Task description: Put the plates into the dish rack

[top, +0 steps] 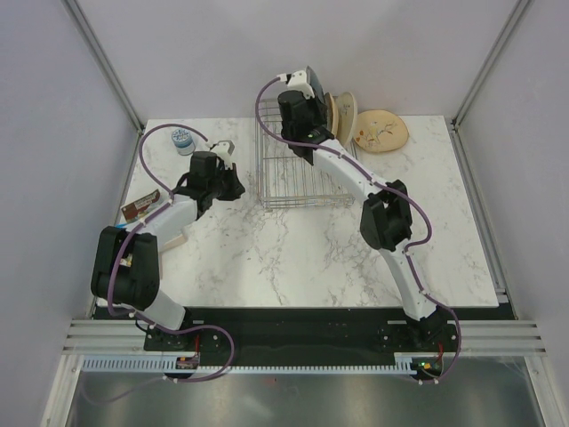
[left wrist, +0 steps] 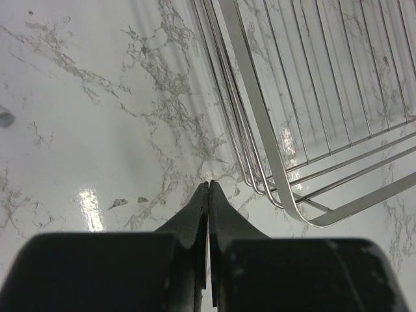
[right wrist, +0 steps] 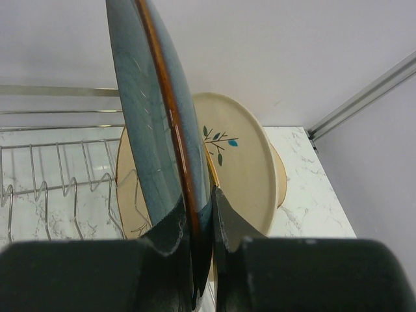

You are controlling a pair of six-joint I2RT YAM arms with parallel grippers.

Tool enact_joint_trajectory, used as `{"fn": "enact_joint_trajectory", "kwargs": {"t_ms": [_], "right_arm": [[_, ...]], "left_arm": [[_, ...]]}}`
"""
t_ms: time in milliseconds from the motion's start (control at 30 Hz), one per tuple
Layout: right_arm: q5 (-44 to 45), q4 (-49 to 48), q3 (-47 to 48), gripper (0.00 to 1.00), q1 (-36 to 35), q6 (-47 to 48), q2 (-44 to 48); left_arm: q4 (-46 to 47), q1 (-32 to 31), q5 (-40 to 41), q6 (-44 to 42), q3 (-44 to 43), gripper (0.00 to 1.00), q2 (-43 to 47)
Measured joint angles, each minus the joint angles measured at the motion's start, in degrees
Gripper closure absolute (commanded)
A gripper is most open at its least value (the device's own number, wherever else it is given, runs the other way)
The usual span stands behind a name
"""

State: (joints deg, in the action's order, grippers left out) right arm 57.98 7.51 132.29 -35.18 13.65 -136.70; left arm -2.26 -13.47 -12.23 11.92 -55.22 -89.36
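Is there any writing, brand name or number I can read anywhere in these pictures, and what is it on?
None can be read.
The brown packet and the small blue-and-white tub may carry print, but it is too small to tell.
The cream plate shows only a leaf sprig, no lettering.

Bright even light, glare on marble table (left wrist: 88, 201), soft shadows
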Motion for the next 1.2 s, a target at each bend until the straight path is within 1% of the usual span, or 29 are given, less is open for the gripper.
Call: {"fn": "enact_joint_trajectory", "kwargs": {"t_ms": [700,933,967,1000,1033,1067,1100,1133,1200], "right_arm": [[-0.5,5.09,-0.48,1.0,-1.95,-3.56,-0.2],[-0.72,6.19,-0.59,1.0,-1.42,-5.33,-2.62],[-0.87,6.69,-0.68,0.99,-1.38,-5.53,-3.08],[-0.98,7.17,-0.83,0.95,-1.33,-5.84,-3.65],[-1.44,7.39,-1.05,0.82,-1.29,-6.34,-4.13],[-1.81,7.61,-1.14,0.75,-1.29,-6.51,-4.59],[-2.21,7.48,-1.18,0.67,-1.29,-6.69,-4.98],[-2.4,7.04,-1.22,0.52,-1.31,-6.95,-5.22],[-2.38,6.6,-1.44,0.39,-1.42,-7.13,-5.11]], "left_arm": [[1.16,0.0,0.0,0.0,1.09,0.98,0.0],[1.16,0.0,-0.02,0.0,1.2,0.98,0.0],[1.14,0.0,0.0,0.0,1.2,0.98,0.0],[1.14,0.0,-0.04,0.0,1.2,0.95,0.0],[1.14,0.0,-0.11,0.0,1.2,0.91,0.0],[1.14,0.0,-0.15,-0.02,1.2,0.87,0.0],[1.07,0.0,-0.2,-0.02,1.18,0.79,0.0],[0.92,0.02,-0.28,-0.02,1.18,0.75,0.0],[0.42,0.26,-0.37,-0.04,1.18,0.68,0.0]]}}
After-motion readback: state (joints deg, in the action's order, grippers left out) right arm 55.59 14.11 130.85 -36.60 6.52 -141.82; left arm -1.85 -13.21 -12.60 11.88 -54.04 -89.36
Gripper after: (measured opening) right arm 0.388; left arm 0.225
